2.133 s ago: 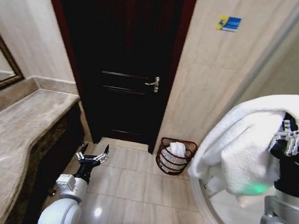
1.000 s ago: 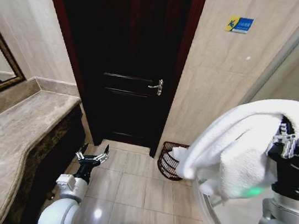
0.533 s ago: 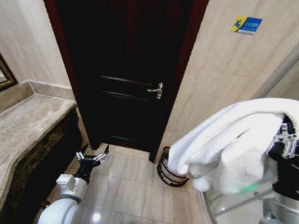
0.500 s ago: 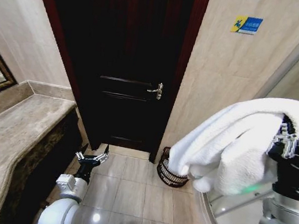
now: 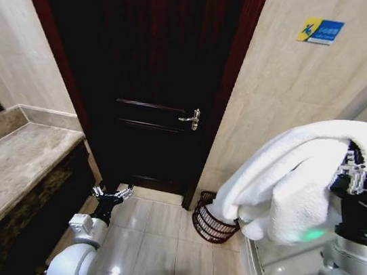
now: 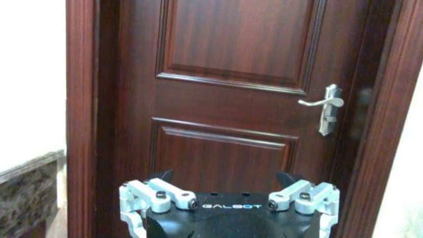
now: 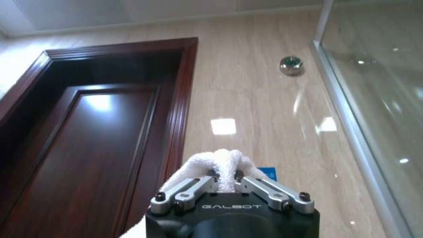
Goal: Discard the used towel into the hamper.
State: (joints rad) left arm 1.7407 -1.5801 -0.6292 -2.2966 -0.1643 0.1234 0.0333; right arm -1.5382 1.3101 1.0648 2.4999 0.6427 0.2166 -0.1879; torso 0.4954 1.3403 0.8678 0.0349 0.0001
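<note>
Your right gripper (image 5: 361, 177) pinches a fluffy white towel (image 5: 286, 186), held up high at 3 o'clock. The towel hangs long, drooping toward 8 o'clock. Right below its end sits the round, ribbed, reddish-brown hamper (image 5: 212, 221) on the shiny tile floor (image 5: 155, 243). Your left gripper (image 5: 111, 193) waits low at 7 o'clock, fingers spread apart.

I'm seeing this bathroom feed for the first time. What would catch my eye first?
The big white towel stands out, bunched and held high in the right gripper at the right of the head view. Behind it, the hamper sits on the floor by the dark wooden door. The left gripper hangs low, fingers open.
</note>
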